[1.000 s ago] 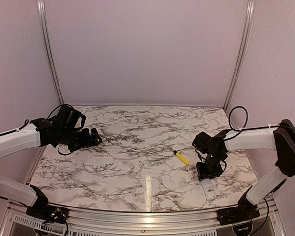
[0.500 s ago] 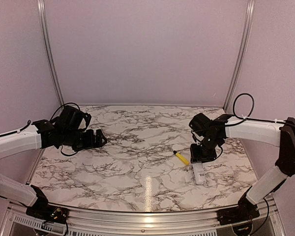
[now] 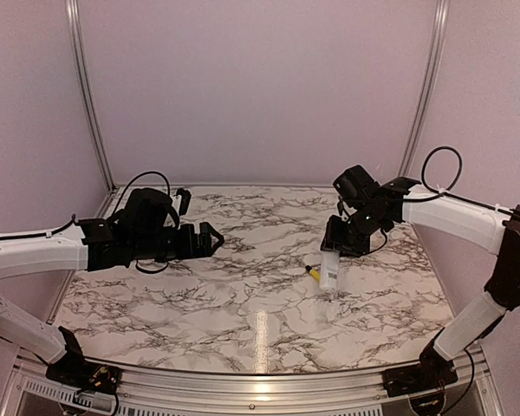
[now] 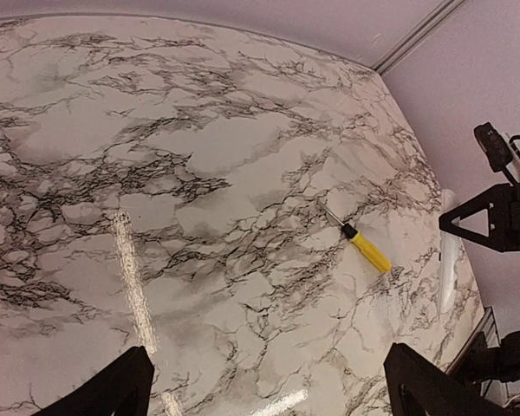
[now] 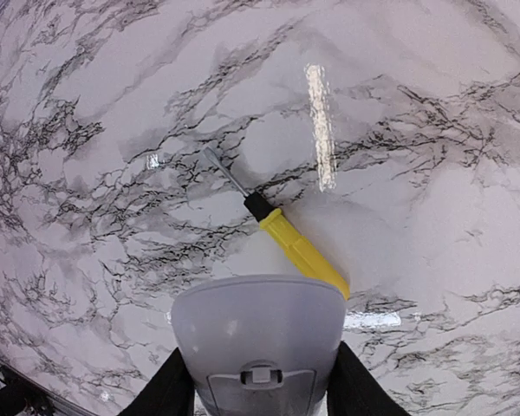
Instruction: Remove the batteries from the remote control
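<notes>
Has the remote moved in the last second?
Yes. The remote, in the right gripper, went from right of and nearer than the screwdriver up and to the left, now overlapping its handle in the top view.

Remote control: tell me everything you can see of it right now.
The remote control is a slim white plastic bar. The right pincer clamps its upper end, and it hangs nearly upright, apparently clear of the marble table, close to the yellow-handled screwdriver. The right wrist view shows its rounded far end and a face with an outlined panel and a small latch tab. No batteries show.
</notes>
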`<action>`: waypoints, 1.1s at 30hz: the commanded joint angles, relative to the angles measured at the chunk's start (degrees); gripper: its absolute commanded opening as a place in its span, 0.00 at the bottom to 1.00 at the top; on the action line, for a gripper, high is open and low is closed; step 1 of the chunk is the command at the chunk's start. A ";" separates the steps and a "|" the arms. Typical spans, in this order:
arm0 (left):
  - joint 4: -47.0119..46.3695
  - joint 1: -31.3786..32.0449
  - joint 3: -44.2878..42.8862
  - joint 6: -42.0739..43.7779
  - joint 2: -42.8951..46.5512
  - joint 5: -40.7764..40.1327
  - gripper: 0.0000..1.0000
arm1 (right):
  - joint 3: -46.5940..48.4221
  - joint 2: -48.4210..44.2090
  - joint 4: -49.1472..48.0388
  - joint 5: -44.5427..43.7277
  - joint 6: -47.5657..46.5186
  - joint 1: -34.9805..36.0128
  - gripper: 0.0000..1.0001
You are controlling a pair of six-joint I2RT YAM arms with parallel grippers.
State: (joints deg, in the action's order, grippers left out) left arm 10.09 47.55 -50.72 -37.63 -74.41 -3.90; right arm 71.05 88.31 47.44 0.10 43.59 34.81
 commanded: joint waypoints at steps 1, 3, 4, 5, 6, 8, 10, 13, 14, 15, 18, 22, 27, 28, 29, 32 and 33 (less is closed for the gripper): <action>-10.30 3.28 -3.28 -0.26 -4.69 -0.51 0.98 | 3.73 1.90 -4.10 2.74 9.57 -0.96 0.32; -13.07 4.23 -4.43 -0.26 -6.87 0.32 0.97 | 4.69 2.28 -4.56 2.92 11.01 -1.26 0.32; -13.99 4.74 -5.04 -0.14 -7.81 0.69 0.97 | 5.04 2.33 -4.74 3.04 12.04 -1.48 0.32; -14.92 5.37 -5.74 -0.04 -8.80 1.07 0.97 | 5.14 2.24 -5.05 3.22 12.77 -1.76 0.32; -15.73 5.91 -6.69 0.20 -9.77 1.27 0.97 | 5.04 2.03 -5.45 3.44 13.63 -2.05 0.32; -17.23 6.95 -7.92 0.65 -11.61 1.67 0.96 | 4.23 1.34 -6.33 3.95 15.49 -2.80 0.31; -19.18 8.13 -8.48 1.43 -12.86 1.56 0.94 | 3.00 0.21 -7.82 4.41 17.60 -3.49 0.31; -23.47 9.43 -8.20 1.89 -13.87 1.63 0.94 | 1.02 -1.45 -10.00 5.03 20.84 -4.09 0.31; -25.00 9.80 -8.10 2.34 -14.18 1.82 0.93 | 0.67 -1.77 -10.25 5.19 21.71 -4.24 0.31; -26.07 10.15 -8.13 2.82 -14.51 2.12 0.93 | 0.41 -2.02 -10.57 5.32 22.32 -4.34 0.31; -28.62 10.59 -8.66 3.81 -15.80 3.66 0.92 | -0.25 -2.68 -11.69 5.96 24.22 -4.53 0.31; -31.77 10.72 -8.73 4.73 -17.76 7.44 0.89 | -0.75 -3.04 -13.25 7.51 26.57 -4.92 0.31; -34.23 11.19 -9.40 5.29 -20.50 9.53 0.86 | -1.19 -3.78 -14.72 8.75 29.54 -5.01 0.31; -34.52 11.31 -9.71 5.22 -21.22 9.71 0.86 | -1.46 -4.01 -15.24 9.08 30.14 -5.04 0.31; -34.73 11.40 -10.12 5.11 -21.94 10.07 0.86 | -1.60 -4.17 -15.78 9.45 30.77 -5.02 0.31; -35.87 11.59 -11.44 4.19 -24.31 11.79 0.85 | -1.87 -4.61 -16.70 10.25 32.28 -4.96 0.31; -36.43 11.72 -11.88 3.89 -25.08 12.19 0.85 | -1.95 -4.78 -16.91 10.41 32.72 -4.96 0.31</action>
State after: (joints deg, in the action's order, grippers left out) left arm -22.48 58.63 -59.92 -33.63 -96.82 5.30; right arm 69.25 85.67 32.84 11.66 69.14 30.24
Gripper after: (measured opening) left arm 0.850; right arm 0.468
